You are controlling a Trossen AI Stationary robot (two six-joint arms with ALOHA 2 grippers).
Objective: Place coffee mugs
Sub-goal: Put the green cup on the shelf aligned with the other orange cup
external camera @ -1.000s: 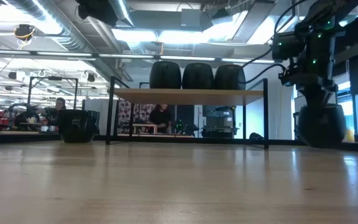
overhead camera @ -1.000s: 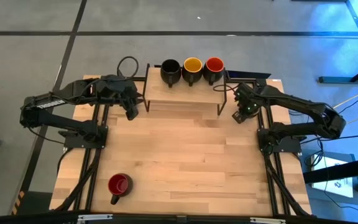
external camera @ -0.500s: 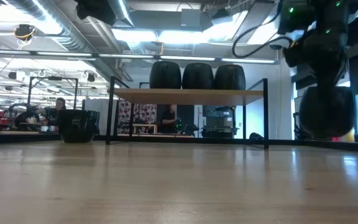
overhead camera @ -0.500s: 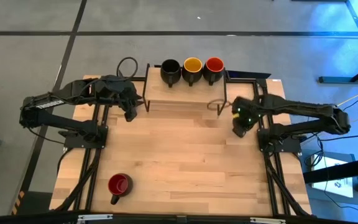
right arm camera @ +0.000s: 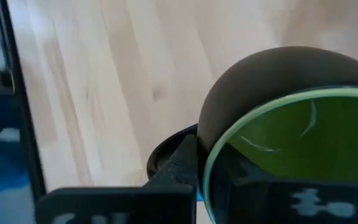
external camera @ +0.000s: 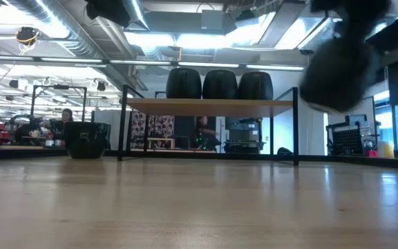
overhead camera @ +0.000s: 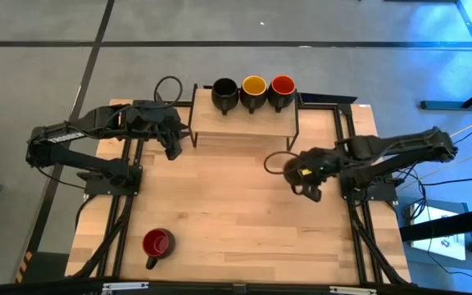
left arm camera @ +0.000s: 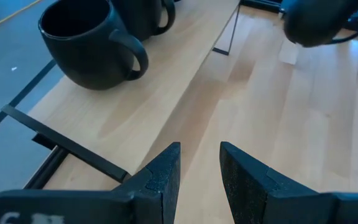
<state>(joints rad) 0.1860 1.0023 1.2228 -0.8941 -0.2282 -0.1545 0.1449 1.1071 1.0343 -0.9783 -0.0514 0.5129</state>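
Three coffee mugs stand upright on the rack's top shelf: black inside (overhead camera: 224, 92), yellow-orange inside (overhead camera: 254, 88) and red inside (overhead camera: 282, 87). A second red-inside mug (overhead camera: 157, 243) stands on the table near its near-left corner. My right gripper (overhead camera: 303, 174) is over the table right of centre, shut on the green-inside mug (right arm camera: 291, 130), a blurred dark shape in the low view (external camera: 337, 69). My left gripper (left arm camera: 199, 168) is open and empty, waiting by the rack's left end (overhead camera: 173, 146). My right gripper holds the green-inside mug by its rim (right arm camera: 205, 163), beside the handle (right arm camera: 160, 158). One finger (right arm camera: 184, 163) lies against the black outer wall and the other is inside. The mug is lifted clear of the table.
The wooden rack with a black wire frame (overhead camera: 244, 131) stands at the table's far edge. In the low view a dark mug-like shape (external camera: 85, 140) sits left of the rack. Bare wood (overhead camera: 236, 213) stretches between the rack and the near edge.
My right gripper has carried the green-inside mug from beside the rack's right end toward the near edge and the table's middle, raising it well above the tabletop and turning as it went. The left arm has kept still.
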